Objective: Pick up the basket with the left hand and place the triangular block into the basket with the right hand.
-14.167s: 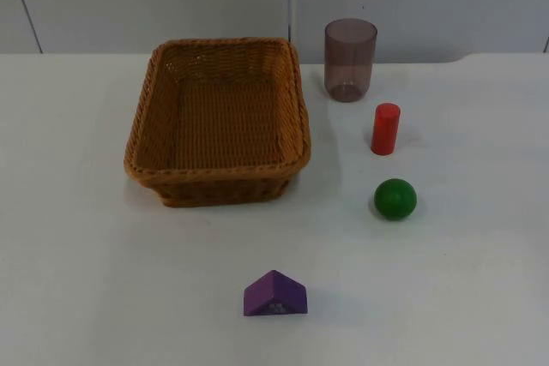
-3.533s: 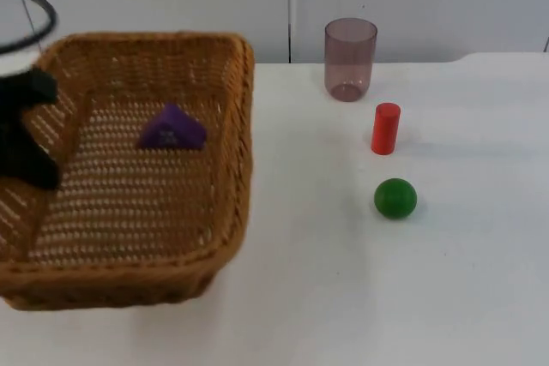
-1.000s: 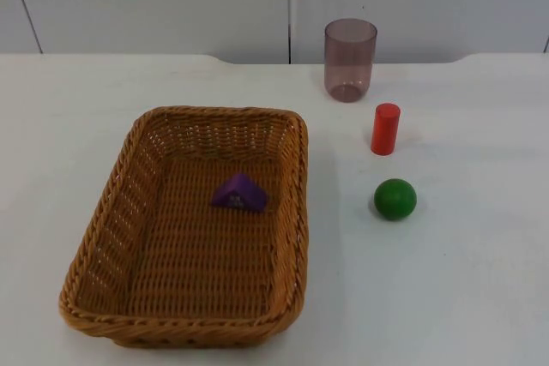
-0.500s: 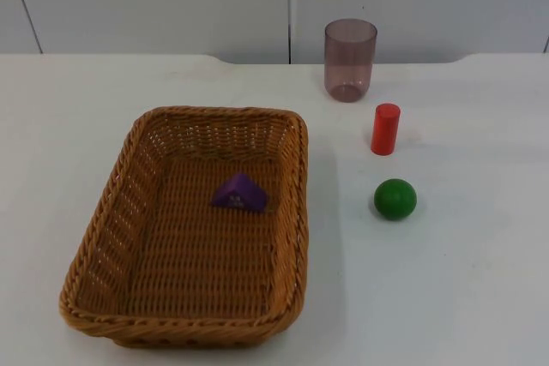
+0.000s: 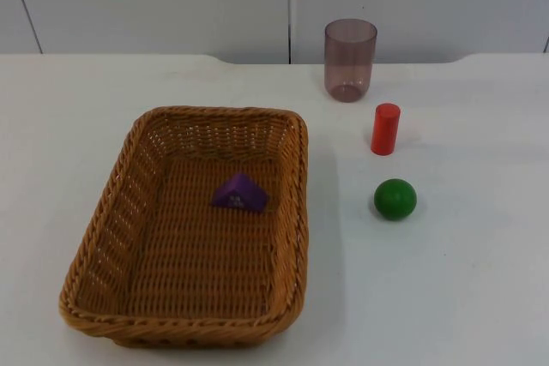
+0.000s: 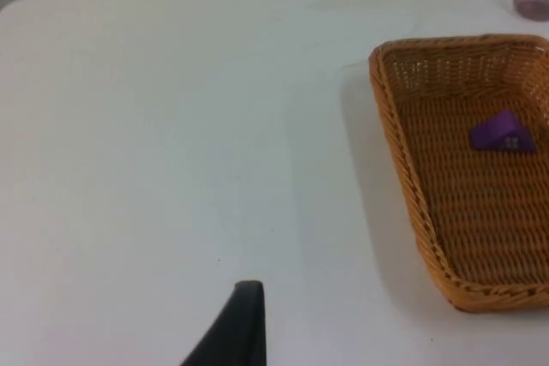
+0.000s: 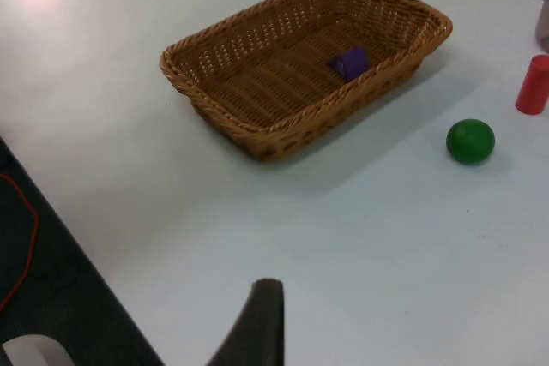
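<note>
The woven brown basket stands on the white table, left of centre, tilted slightly clockwise. The purple triangular block lies inside it, near the far right part of its floor. My left gripper hangs over bare table well to the left of the basket, with the block visible beyond. My right gripper hovers near the table's front edge, far from the basket and the block. Both arms wait, and neither holds anything.
A translucent purple cup stands at the back by the wall. A red cylinder and a green ball sit right of the basket. The table's edge drops to dark floor near the right gripper.
Nothing moved in the last second. Before that, the left gripper held the basket, with the block inside, raised at the left; now it rests on the table and the arm has withdrawn.
</note>
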`<move>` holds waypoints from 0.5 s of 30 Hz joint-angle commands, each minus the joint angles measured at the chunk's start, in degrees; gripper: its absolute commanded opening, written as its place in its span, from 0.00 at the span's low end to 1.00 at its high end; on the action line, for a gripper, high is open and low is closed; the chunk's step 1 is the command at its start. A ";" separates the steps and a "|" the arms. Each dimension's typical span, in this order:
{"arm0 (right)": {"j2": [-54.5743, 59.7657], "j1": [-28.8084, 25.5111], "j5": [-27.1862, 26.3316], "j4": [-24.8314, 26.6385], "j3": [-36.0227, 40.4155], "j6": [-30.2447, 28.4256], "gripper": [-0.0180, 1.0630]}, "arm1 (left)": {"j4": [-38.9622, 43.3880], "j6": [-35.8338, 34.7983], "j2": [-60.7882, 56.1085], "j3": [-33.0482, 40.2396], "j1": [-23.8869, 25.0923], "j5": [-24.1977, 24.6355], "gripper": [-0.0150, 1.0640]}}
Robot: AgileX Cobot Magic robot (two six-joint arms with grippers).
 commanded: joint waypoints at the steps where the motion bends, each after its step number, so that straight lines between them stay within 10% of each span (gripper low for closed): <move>1: -0.23 0.26 -0.13 0.17 0.31 -0.60 0.79 | 0.47 -0.58 -0.19 0.24 0.17 0.06 0.99; 15: -0.23 0.26 0.02 0.17 0.29 -0.76 0.80 | 0.47 -0.58 -0.19 0.24 0.17 0.06 0.99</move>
